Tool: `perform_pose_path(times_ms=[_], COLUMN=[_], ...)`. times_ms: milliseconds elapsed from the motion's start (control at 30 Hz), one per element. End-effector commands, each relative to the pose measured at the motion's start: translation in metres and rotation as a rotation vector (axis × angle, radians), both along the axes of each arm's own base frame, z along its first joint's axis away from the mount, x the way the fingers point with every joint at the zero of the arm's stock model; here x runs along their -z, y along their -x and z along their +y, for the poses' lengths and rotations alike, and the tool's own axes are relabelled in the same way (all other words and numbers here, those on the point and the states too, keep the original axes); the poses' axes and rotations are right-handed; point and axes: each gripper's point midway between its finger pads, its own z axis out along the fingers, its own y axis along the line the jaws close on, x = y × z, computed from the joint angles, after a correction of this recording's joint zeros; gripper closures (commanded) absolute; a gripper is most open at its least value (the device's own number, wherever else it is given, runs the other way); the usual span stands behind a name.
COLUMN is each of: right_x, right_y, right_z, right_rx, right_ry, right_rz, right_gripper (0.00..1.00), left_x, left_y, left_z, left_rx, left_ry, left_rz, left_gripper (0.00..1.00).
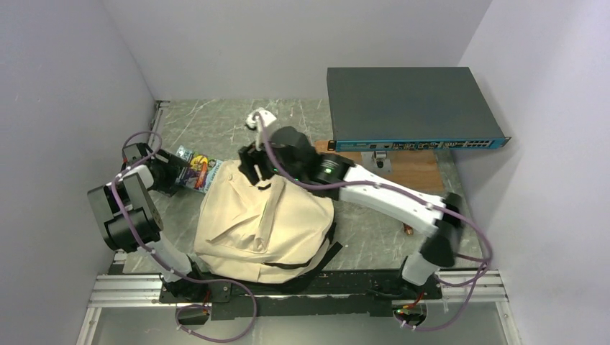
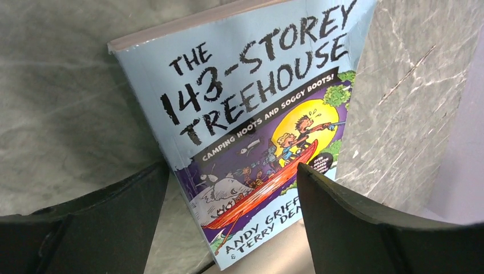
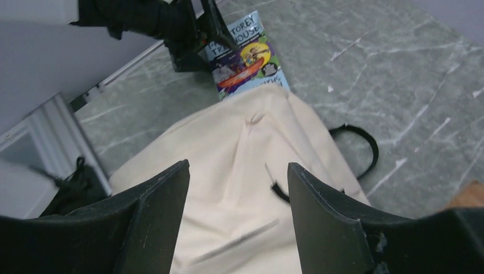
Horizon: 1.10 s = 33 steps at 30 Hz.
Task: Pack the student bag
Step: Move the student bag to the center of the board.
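Observation:
The student bag (image 1: 259, 219), cream-beige and slumped, lies on the grey marble table between the two arms. A paperback book (image 1: 199, 171), "The 143-Storey Treehouse" (image 2: 251, 114), lies flat at the bag's upper left edge, its lower corner against the bag fabric (image 2: 291, 254). My left gripper (image 1: 178, 172) is open, its black fingers either side of the book's spine edge, one of them over the cover. My right gripper (image 1: 255, 171) hovers open over the top of the bag (image 3: 237, 171), nothing between its fingers. The book (image 3: 245, 57) shows beyond it.
A dark grey network switch (image 1: 410, 108) sits on a wooden board (image 1: 421, 171) at the back right. White walls close in on the left, back and right. A black strap loop (image 3: 368, 151) lies on the table beside the bag. Aluminium rails (image 1: 108, 291) line the near edge.

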Motion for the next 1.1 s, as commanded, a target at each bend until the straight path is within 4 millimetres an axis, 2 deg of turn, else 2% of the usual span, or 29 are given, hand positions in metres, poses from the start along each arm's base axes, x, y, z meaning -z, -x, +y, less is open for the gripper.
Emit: perform_pose_path(times_ms=[0, 100, 133, 167, 200, 233, 267, 367, 433, 567, 667, 733, 800, 933, 967, 1067], right_x=[0.019, 0.042, 0.061, 0.059, 0.069, 0.091, 0.099, 0.126, 0.142, 0.184, 0.222, 0.243, 0.256, 0.265, 0.275, 0.277], right_y=[-0.037, -0.062, -0.072, -0.078, -0.085, -0.092, -0.097, -0.113, -0.121, -0.123, -0.113, -0.099, -0.083, -0.056, -0.051, -0.048], right_z=[0.044, 0.083, 0.098, 0.107, 0.118, 0.131, 0.141, 0.158, 0.163, 0.168, 0.163, 0.15, 0.132, 0.086, 0.075, 0.059], right_rx=[0.035, 0.04, 0.04, 0.04, 0.036, 0.028, 0.02, 0.025, 0.032, -0.004, -0.036, -0.031, -0.021, 0.002, 0.01, 0.027], right_ry=[0.078, 0.125, 0.155, 0.145, 0.155, 0.181, 0.186, 0.21, 0.228, 0.265, 0.335, 0.369, 0.39, 0.417, 0.445, 0.468], right_rz=[-0.041, -0.054, -0.054, -0.071, -0.079, -0.075, -0.087, -0.121, -0.15, -0.133, -0.05, 0.031, 0.085, 0.151, 0.174, 0.183], right_gripper=[0.35, 0.36, 0.38, 0.38, 0.39, 0.4, 0.41, 0.44, 0.45, 0.46, 0.52, 0.55, 0.57, 0.55, 0.55, 0.55], left_x=[-0.004, -0.004, -0.004, -0.004, -0.003, -0.002, -0.001, -0.002, -0.003, -0.007, -0.008, -0.007, -0.006, -0.003, -0.002, -0.002], left_y=[-0.022, -0.035, -0.039, -0.042, -0.043, -0.044, -0.044, -0.045, -0.045, -0.047, -0.05, -0.051, -0.051, -0.051, -0.051, -0.052], left_z=[0.009, 0.011, 0.012, 0.013, 0.012, 0.012, 0.011, 0.01, 0.012, 0.011, 0.009, 0.005, 0.002, -0.002, -0.002, -0.004], left_rx=[0.063, 0.11, 0.122, 0.135, 0.149, 0.164, 0.184, 0.232, 0.256, 0.306, 0.337, 0.367, 0.38, 0.387, 0.391, 0.396], left_ry=[-0.031, -0.026, -0.029, -0.031, -0.031, -0.033, -0.034, -0.055, -0.081, -0.123, -0.169, -0.207, -0.222, -0.199, -0.196, -0.184], left_rz=[-0.003, -0.004, -0.002, 0.002, 0.008, 0.011, 0.007, 0.012, 0.025, 0.034, 0.049, 0.071, 0.085, 0.089, 0.091, 0.08], left_gripper=[0.13, 0.16, 0.16, 0.17, 0.17, 0.18, 0.19, 0.21, 0.21, 0.22, 0.22, 0.22, 0.2, 0.2, 0.2, 0.2])
